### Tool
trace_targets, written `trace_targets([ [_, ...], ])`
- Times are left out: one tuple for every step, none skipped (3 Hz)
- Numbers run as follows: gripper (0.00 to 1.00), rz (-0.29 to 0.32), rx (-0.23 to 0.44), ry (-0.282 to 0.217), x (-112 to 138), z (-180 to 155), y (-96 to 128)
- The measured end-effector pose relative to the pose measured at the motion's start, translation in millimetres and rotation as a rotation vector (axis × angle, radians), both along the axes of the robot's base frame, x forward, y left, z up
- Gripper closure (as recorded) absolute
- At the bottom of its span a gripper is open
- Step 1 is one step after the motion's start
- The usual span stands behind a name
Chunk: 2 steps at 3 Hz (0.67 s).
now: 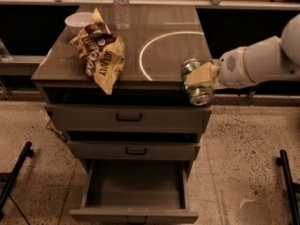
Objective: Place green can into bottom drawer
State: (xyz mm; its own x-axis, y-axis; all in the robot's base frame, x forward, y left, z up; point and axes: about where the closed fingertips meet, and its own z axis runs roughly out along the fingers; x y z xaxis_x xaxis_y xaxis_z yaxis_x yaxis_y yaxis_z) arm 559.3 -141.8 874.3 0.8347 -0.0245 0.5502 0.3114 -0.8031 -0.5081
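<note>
Camera view: gripper (200, 81) clamps small green aluminium can (196, 82); open grey-brown bottom drawer (135, 184) below-left, can not yet lowered in.

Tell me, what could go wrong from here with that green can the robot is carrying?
The gripper holds the green can tilted at the cabinet's front edge. If it slips from the fingers, it would likely hit the floor, not the bottom drawer. That drawer sits low and off to one side, so the arm might bump the closed drawers above it.
</note>
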Motion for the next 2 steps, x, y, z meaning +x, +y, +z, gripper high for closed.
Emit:
trace_targets([
  [1.00,0.077,0.009,-0.067,-8.9,4.1,5.4],
  [1.00,0.128,0.005,-0.083,-9.0,-5.3,10.5],
])
